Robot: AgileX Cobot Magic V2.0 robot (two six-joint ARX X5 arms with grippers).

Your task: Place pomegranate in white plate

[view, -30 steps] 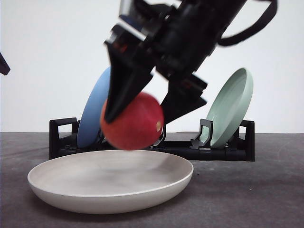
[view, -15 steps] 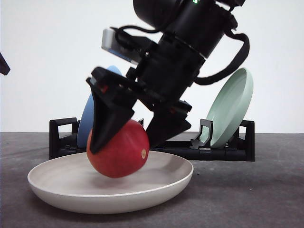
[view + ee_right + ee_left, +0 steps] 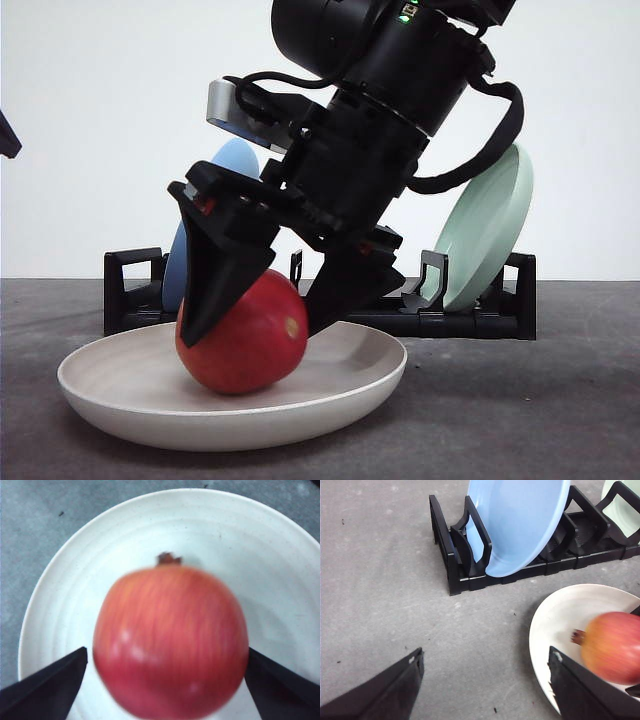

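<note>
Red pomegranate sits low in the white plate near the bench's front edge, clamped between the right end effector fingers, stub sideways, so release means spreading them there; left end effector gapes empty

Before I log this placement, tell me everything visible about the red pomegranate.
The round, smooth red pomegranate, blushed orange-yellow, has a small brown stub at one end. It sits low inside the wide cream-white plate, seemingly resting on it, between the black fingers of the right gripper, which flank both sides.
</note>
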